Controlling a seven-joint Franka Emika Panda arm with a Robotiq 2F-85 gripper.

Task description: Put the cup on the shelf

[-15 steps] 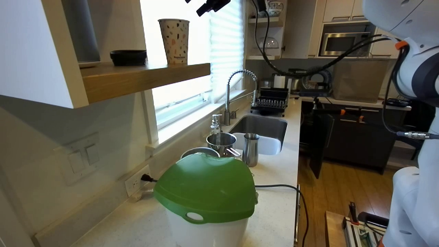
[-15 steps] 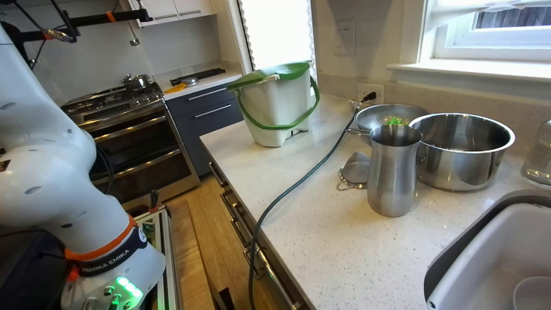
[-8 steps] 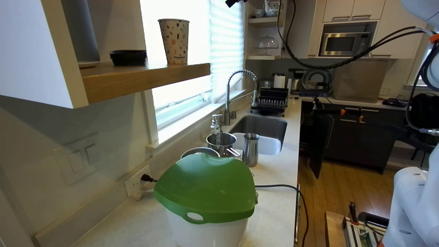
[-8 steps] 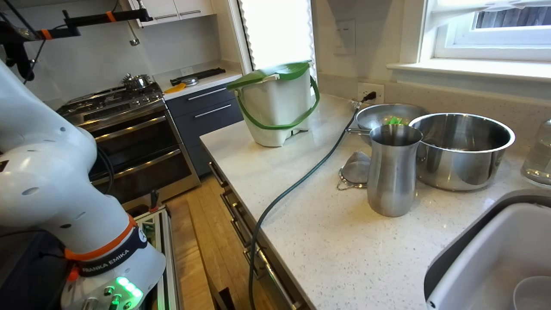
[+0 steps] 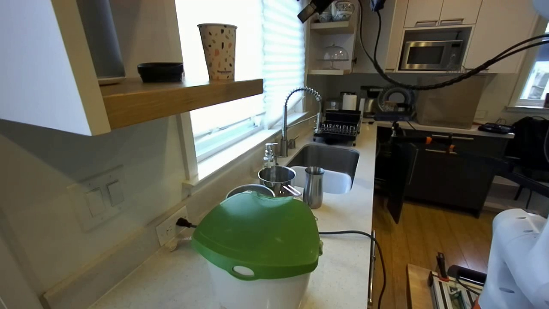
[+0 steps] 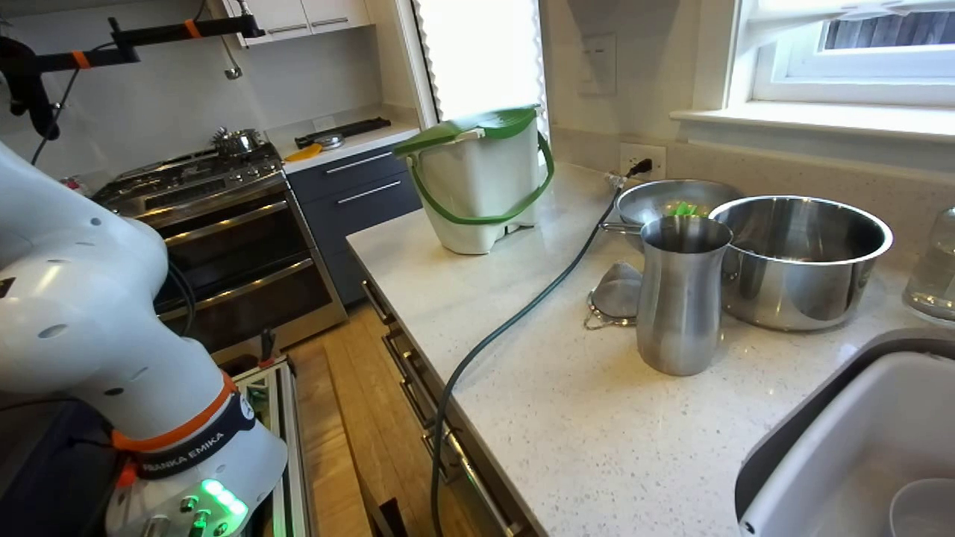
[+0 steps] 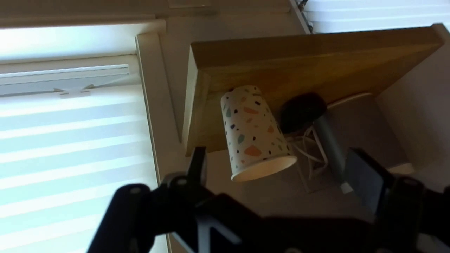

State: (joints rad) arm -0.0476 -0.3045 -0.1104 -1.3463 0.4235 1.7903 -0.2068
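The cup (image 5: 219, 51), beige with a speckled pattern, stands upright on the wooden shelf (image 5: 184, 102), close to its free end, in an exterior view. In the wrist view, which looks inverted, the cup (image 7: 251, 128) stands with its base on the shelf (image 7: 316, 47) and its rim facing the jaws. My gripper (image 7: 277, 165) is open, with the fingers wide apart. Nothing is between the pads, and the cup is apart from them. A dark gripper part (image 5: 314, 10) shows at the top edge of an exterior view, right of the cup. The rest of the gripper is out of view there.
A dark shallow bowl (image 5: 160, 72) sits beside the cup on the shelf. A bin with a green lid (image 5: 259, 234) stands on the counter below. A metal canister (image 6: 683, 298) and a pot (image 6: 802, 261) stand near the sink. Cables (image 5: 429, 87) hang from the arm.
The gripper and arm have moved right, away from the cup, in an exterior view. The upper arm has dropped in the other view of the scene. The cup has stayed put on the shelf.
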